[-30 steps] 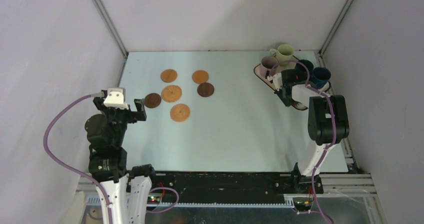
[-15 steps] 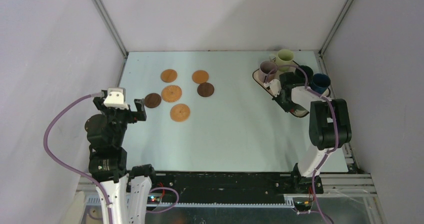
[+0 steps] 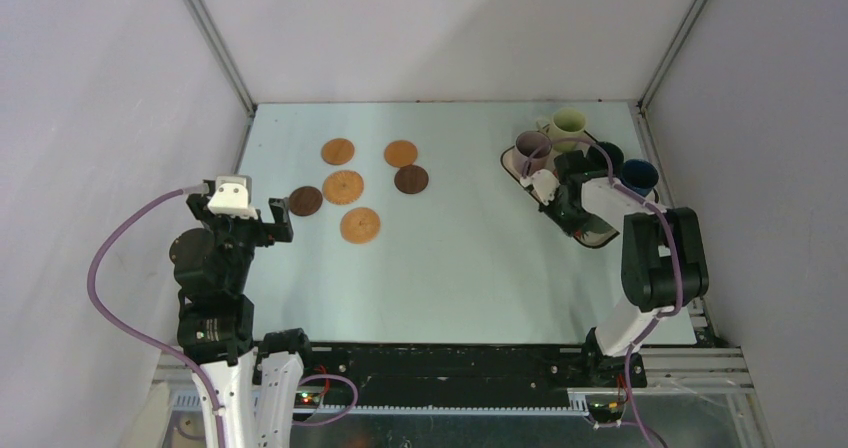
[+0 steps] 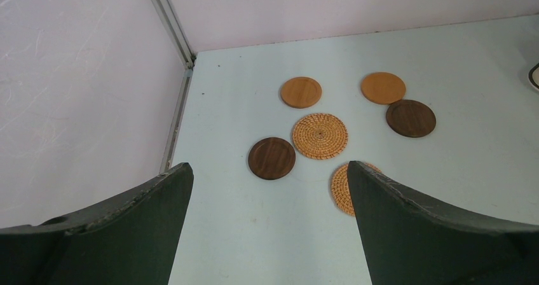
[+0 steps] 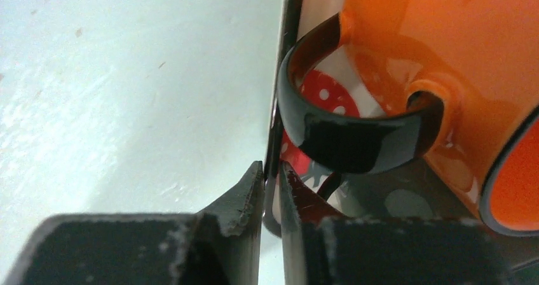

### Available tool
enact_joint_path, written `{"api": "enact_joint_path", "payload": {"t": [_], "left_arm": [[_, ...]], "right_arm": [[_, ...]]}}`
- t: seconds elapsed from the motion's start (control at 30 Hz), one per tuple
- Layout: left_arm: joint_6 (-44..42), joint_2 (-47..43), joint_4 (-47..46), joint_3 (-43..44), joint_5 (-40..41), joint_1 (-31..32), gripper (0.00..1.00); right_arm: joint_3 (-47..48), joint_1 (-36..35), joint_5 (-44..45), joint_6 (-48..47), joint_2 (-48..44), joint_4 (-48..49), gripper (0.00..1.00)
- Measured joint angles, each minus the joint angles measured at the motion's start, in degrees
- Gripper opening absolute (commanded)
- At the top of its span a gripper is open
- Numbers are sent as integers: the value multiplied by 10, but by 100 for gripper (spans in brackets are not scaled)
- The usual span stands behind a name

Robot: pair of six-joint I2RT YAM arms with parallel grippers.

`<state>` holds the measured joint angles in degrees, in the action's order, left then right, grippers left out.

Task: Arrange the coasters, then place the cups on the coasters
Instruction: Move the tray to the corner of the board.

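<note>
Six coasters lie at the far left of the table: tan discs [image 3: 338, 151] [image 3: 401, 153], woven ones [image 3: 343, 186] [image 3: 360, 225], dark ones [image 3: 411, 179] [image 3: 305, 201]. My left gripper [image 3: 280, 222] [image 4: 268, 166] hovers open near the dark coaster [image 4: 271, 158], holding nothing. My right gripper [image 3: 556, 206] [image 5: 272, 170] is shut on the thin rim of the strawberry-print tray [image 3: 598, 232] [image 5: 289, 37]. On the tray stand a mauve cup [image 3: 533, 148], pale green cup [image 3: 569, 122], dark green cup [image 3: 607, 155], navy cup [image 3: 640, 175] and an orange cup [image 5: 432, 43], hidden under the arm from above.
Grey enclosure walls [image 3: 120, 88] close in the table on the left, back and right. The table's right rail [image 3: 700, 308] runs beside the right arm. The arm bases and a cable track [image 3: 440, 368] line the near edge.
The right gripper has pulled the tray and its cups a little left and toward the near edge. The left arm has stayed still.
</note>
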<state>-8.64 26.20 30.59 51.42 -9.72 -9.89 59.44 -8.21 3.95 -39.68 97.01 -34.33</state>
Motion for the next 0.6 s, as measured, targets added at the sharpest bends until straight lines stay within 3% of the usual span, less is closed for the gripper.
{"api": "enact_joint_path", "payload": {"t": [0.2, 0.33, 0.6], "left_arm": [[0, 0, 0, 0, 0, 0, 98], [0, 0, 0, 0, 0, 0, 98], [-3, 0, 0, 0, -12, 0, 98]], "right_arm": [[-6, -2, -42, 4, -39, -52, 67], [-6, -1, -63, 2, -61, -68, 97], [-5, 10, -76, 5, -121, -101, 99]]}}
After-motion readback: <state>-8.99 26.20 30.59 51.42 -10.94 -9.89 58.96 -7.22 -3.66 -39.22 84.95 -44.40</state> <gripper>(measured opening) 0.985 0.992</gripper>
